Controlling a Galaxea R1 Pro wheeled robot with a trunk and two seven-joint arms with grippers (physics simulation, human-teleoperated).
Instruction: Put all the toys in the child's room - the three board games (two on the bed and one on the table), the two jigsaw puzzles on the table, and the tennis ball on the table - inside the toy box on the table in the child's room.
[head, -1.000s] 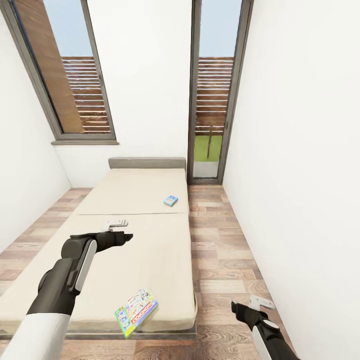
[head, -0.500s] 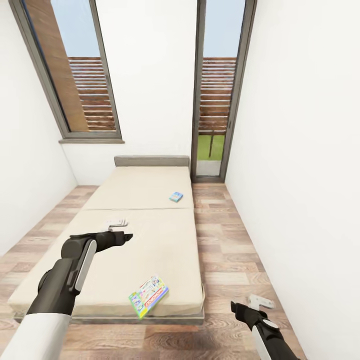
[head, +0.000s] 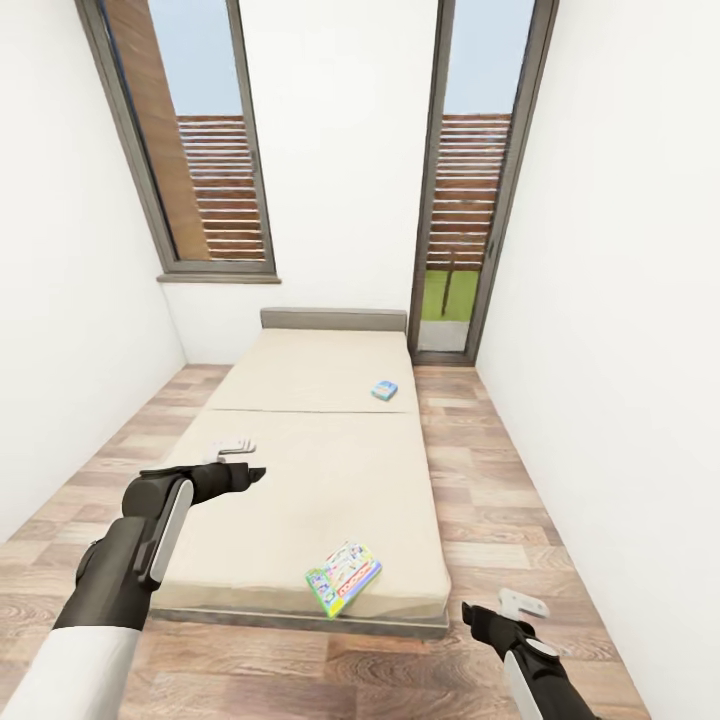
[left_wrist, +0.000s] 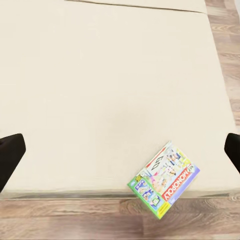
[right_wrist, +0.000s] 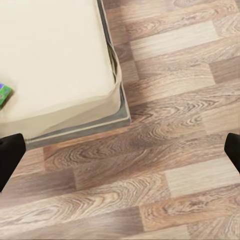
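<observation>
Left arm (head: 135, 545): raised and bent at the elbow, forearm reaching forward, its gripper (head: 232, 447) spread wide with both black fingertips (left_wrist: 10, 155) at opposite edges of the left wrist view. Right arm (head: 535, 665): held low at the side, its gripper (head: 522, 603) likewise parted wide, holding nothing, fingertips (right_wrist: 10, 152) apart in the right wrist view.

the small blue board game (head: 384, 389) far up the bed (head: 300, 470) is too small to read; a green box corner (right_wrist: 4, 95) is cut off at the right wrist view's edge.
</observation>
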